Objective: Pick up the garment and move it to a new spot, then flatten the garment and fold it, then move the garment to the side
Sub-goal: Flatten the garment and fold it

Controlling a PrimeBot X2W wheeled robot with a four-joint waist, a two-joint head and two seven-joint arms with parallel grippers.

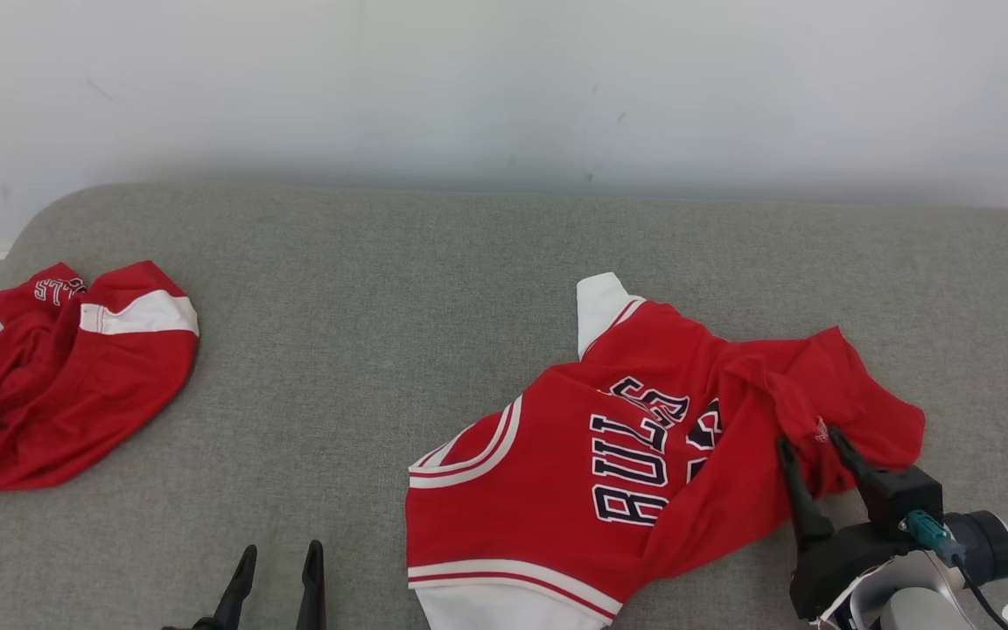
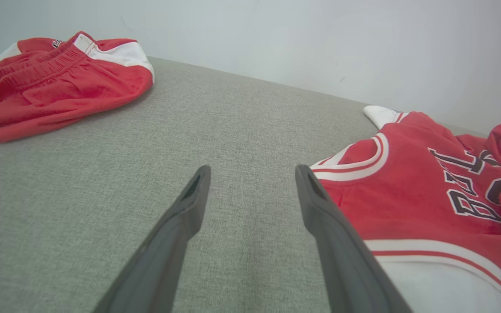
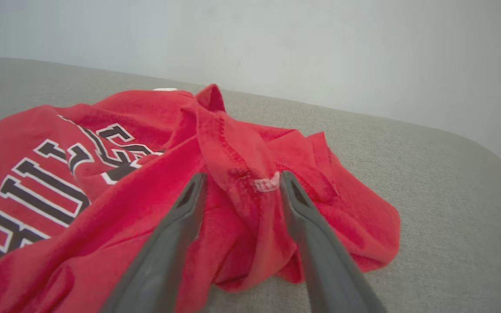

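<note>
A red jersey [image 1: 556, 490] with white trim and dark "BULLS" lettering lies rumpled on the grey cloth surface [image 1: 355, 289], right of centre. Its right part is bunched into a raised fold [image 3: 233, 143]. My right gripper [image 1: 812, 440] is open, and its two fingers straddle that fold [image 3: 242, 176] near a small white tag. My left gripper [image 1: 283, 549] stands open over bare grey cloth at the lower left, just left of the jersey's white hem [image 2: 429, 278]. Nothing lies between the fingers of the left gripper [image 2: 252, 169].
A second red garment [image 1: 58, 376] with white panels, like shorts, lies crumpled at the surface's far left edge [image 2: 50, 87]. A white wall [image 1: 504, 87] runs along the back. Bare grey cloth spans the middle between the two garments.
</note>
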